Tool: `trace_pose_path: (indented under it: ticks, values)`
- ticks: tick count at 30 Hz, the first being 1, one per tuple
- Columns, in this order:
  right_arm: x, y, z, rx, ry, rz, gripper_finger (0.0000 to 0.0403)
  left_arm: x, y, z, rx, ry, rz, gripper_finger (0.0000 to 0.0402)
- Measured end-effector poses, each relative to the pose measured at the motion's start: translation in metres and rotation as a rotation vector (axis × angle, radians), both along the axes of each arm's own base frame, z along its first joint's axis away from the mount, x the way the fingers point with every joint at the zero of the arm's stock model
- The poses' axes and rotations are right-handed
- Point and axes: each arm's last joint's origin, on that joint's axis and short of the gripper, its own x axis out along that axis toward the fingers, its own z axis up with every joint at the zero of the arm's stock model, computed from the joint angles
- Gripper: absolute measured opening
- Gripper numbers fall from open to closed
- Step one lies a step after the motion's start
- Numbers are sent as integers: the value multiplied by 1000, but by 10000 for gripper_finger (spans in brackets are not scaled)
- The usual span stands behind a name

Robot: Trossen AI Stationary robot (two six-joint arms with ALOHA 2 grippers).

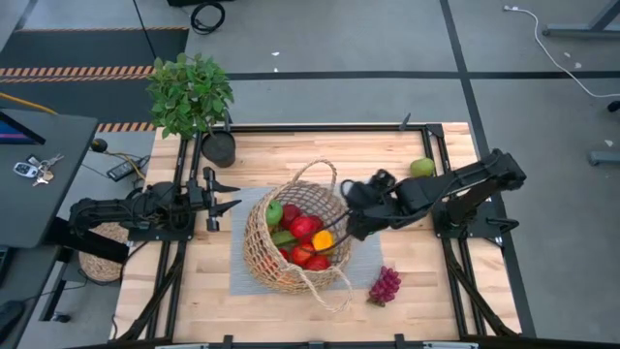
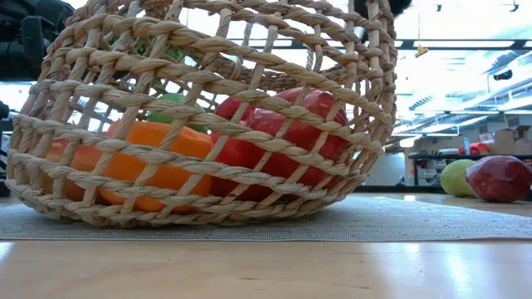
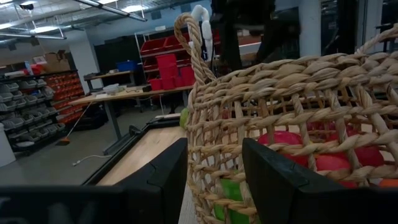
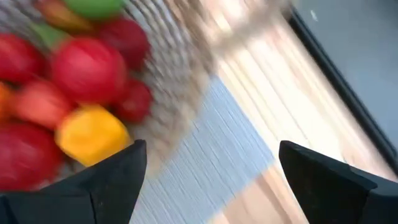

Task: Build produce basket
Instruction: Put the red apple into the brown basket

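Overhead, straight down on whole table (image 1: pixel 194 291). Low, level across tabletop, close against basket (image 2: pixel 208 124). Left wrist, near basket's side; right wrist, angled down into it. Basket shared by all four.

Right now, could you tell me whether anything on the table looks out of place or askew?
Yes. The basket sits tipped on the grey mat. The purple grapes and a green apple lie outside it on the table, not packed.

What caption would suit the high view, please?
Right hand open over the basket of produce; grapes and a green apple remain on the table.
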Motion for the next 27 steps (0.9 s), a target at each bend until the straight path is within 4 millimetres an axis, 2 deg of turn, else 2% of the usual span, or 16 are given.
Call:
trace_pose_path:
  ticks: [11, 16, 21, 27]
  values:
    - [-70, -25, -64, 105, 155, -261, 368, 0, 0, 0, 0, 0, 0, 160]
    - [-92, -31, -93, 86, 296, -249, 368, 0, 0, 0, 0, 0, 0, 160]
    - [-95, -37, -110, 102, 516, -93, 368, 0, 0, 0, 0, -1, 0, 160]
    - [-88, -45, -123, 124, 730, 69, 368, 0, 0, 0, 0, -1, 0, 160]
